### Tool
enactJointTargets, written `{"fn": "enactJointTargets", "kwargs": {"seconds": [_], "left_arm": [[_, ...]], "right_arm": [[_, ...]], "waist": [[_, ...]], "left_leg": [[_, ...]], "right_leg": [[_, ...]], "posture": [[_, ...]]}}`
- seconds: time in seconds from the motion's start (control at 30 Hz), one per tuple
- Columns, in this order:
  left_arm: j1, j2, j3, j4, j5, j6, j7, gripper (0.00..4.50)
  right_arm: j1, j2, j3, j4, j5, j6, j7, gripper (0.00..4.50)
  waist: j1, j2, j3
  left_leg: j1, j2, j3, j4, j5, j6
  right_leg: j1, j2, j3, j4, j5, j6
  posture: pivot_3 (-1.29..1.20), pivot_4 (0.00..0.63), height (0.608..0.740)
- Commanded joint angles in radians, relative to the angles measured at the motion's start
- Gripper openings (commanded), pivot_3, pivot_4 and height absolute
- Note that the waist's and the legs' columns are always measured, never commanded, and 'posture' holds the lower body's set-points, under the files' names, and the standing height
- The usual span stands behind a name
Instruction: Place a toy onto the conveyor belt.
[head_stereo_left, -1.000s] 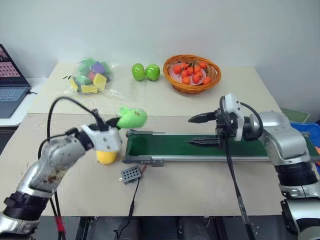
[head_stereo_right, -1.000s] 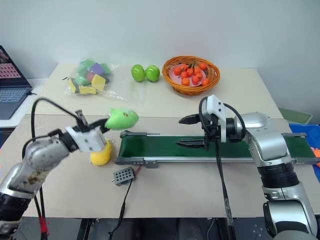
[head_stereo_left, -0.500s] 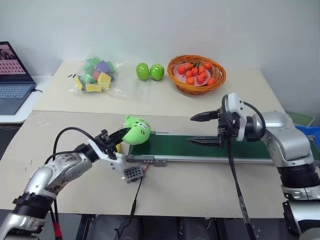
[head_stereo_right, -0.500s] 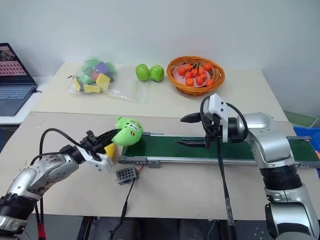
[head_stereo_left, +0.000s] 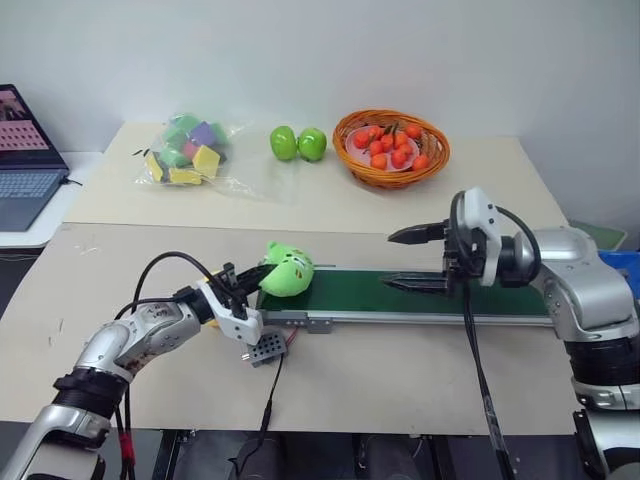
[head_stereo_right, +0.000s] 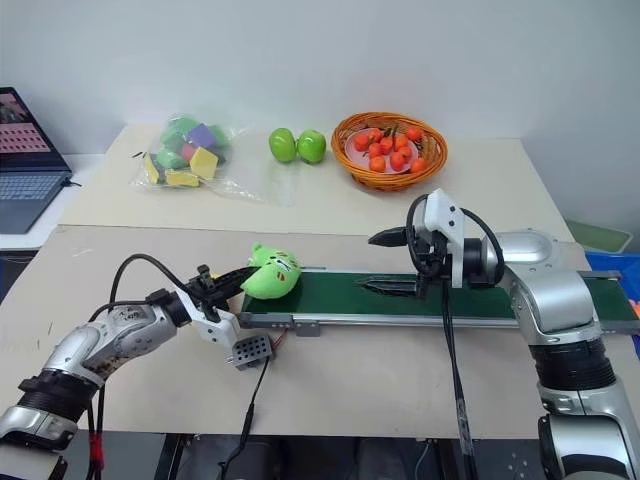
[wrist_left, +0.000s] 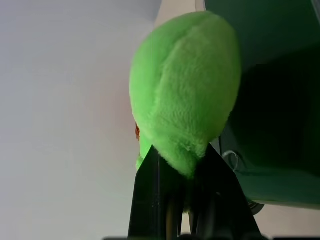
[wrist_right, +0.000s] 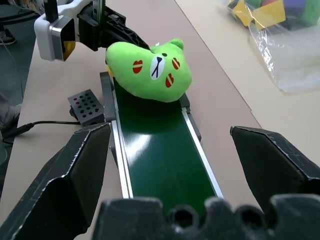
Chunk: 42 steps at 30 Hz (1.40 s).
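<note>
A laptop (head_stereo_left: 25, 160) is seen at the far left edge, off the worktop (head_stereo_left: 400, 370). A clear bag of coloured blocks (head_stereo_left: 188, 152) lies toward the back edge, followed by two green apples (head_stereo_left: 297, 143) and a wicker basket (head_stereo_left: 391, 148) of small orange fruit. Open worktop surface is noted between these and the conveyor belt (head_stereo_left: 420, 292).

The left pincer (head_stereo_left: 248, 285) is held level at the belt's left end, its black fingers (wrist_left: 150, 200) pinched on the left edge of the toy (head_stereo_left: 287, 270). The toy rests on the left end of the belt. It is lime-green plush, lumpy, with a bear-like face and red cheek marks. A small grey box (head_stereo_left: 262, 348) lies just in front.

The right pincer (head_stereo_left: 420, 258) is spread wide and empty above mid-belt, well apart from the toy.
</note>
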Motion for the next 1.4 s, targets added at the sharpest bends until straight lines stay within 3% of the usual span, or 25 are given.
{"fn": "enactJointTargets", "kwargs": {"seconds": [0.03, 0.27, 0.53, 0.67, 0.77, 0.87, 0.93, 1.1, 1.2, 1.4], "left_arm": [[-0.026, 0.004, -0.002, 0.010, -0.035, -0.024, -0.007, 1.88], [-0.030, 0.027, 0.021, 0.017, -0.081, -0.044, -0.031, 4.43], [0.021, 0.078, 0.092, 0.000, -0.245, -0.013, -0.102, 4.43], [0.018, 0.047, 0.121, 0.018, -0.531, 0.177, -0.299, 4.43], [0.007, 0.000, 0.149, -0.057, -0.839, 0.493, -0.527, 4.43], [0.019, 0.022, 0.175, -0.222, -1.073, 0.785, -0.701, 4.43], [0.006, 0.036, 0.200, -0.319, -1.235, 1.018, -0.746, 4.43], [-0.057, 0.068, 0.227, -0.520, -1.477, 1.418, -0.772, 4.43], [-0.121, 0.088, 0.247, -0.570, -1.564, 1.536, -0.812, 4.43], [-0.198, 0.108, 0.234, -0.561, -1.532, 1.591, -0.863, 4.43]], "right_arm": [[-0.007, -0.015, -0.042, -0.036, 0.027, 0.004, -0.009, 4.50], [-0.007, -0.011, -0.039, -0.032, 0.025, -0.001, -0.014, 4.50], [-0.016, 0.001, -0.028, -0.013, 0.016, -0.016, -0.012, 4.50], [-0.018, -0.004, -0.031, -0.005, 0.016, -0.020, -0.003, 4.50], [-0.022, -0.022, -0.038, 0.006, 0.013, -0.020, 0.008, 4.50], [-0.027, -0.050, -0.049, 0.020, 0.005, -0.020, 0.021, 4.50], [-0.029, -0.062, -0.057, 0.027, 0.005, -0.024, 0.019, 4.50], [-0.013, -0.101, -0.082, 0.033, 0.004, -0.035, 0.024, 4.50], [-0.019, -0.119, -0.102, 0.046, 0.004, -0.039, 0.019, 4.50], [-0.024, -0.120, -0.118, 0.024, 0.020, -0.023, 0.006, 4.50]], "waist": [[0.000, 0.000, 0.000], [0.000, 0.000, 0.000], [-0.004, 0.000, 0.000], [-0.005, 0.000, 0.000], [-0.005, 0.001, -0.001], [-0.008, 0.001, -0.001], [-0.012, 0.001, -0.001], [-0.018, 0.001, -0.001], [-0.021, 0.001, 0.000], [-0.027, 0.001, 0.000]], "left_leg": [[0.000, 0.000, 0.000, 0.000, 0.000, 0.000], [0.000, 0.000, 0.000, 0.001, 0.000, 0.000], [0.000, 0.000, 0.000, 0.001, 0.000, 0.000], [0.000, 0.000, 0.000, 0.001, 0.000, 0.000], [0.000, 0.000, 0.000, 0.003, 0.000, 0.000], [-0.001, 0.000, -0.001, 0.005, 0.000, 0.000], [-0.001, 0.000, -0.001, 0.006, 0.000, 0.000], [0.001, 0.000, -0.002, 0.008, 0.000, 0.001], [0.001, 0.000, -0.002, 0.009, 0.000, 0.001], [0.007, 0.000, -0.001, 0.008, 0.000, 0.001]], "right_leg": [[0.000, 0.000, 0.000, 0.000, 0.000, 0.000], [0.000, 0.000, 0.000, 0.001, 0.000, 0.000], [0.000, 0.000, 0.000, 0.001, 0.000, 0.000], [0.000, 0.000, 0.000, 0.002, 0.000, 0.000], [0.000, 0.000, 0.000, 0.003, 0.000, 0.000], [0.000, 0.000, 0.000, 0.004, 0.000, 0.000], [0.000, 0.000, 0.000, 0.005, 0.000, 0.000], [0.001, 0.000, 0.001, 0.009, 0.000, 0.000], [0.001, 0.001, 0.002, 0.010, 0.000, 0.000], [0.005, 0.002, 0.004, 0.009, -0.001, 0.000]], "posture": [[0.00, 0.150, 0.738], [0.00, 0.150, 0.738], [0.00, 0.150, 0.738], [0.00, 0.150, 0.738], [0.00, 0.150, 0.738], [0.00, 0.150, 0.738], [0.00, 0.150, 0.738], [0.00, 0.150, 0.738], [0.00, 0.150, 0.738], [0.00, 0.150, 0.738]]}}
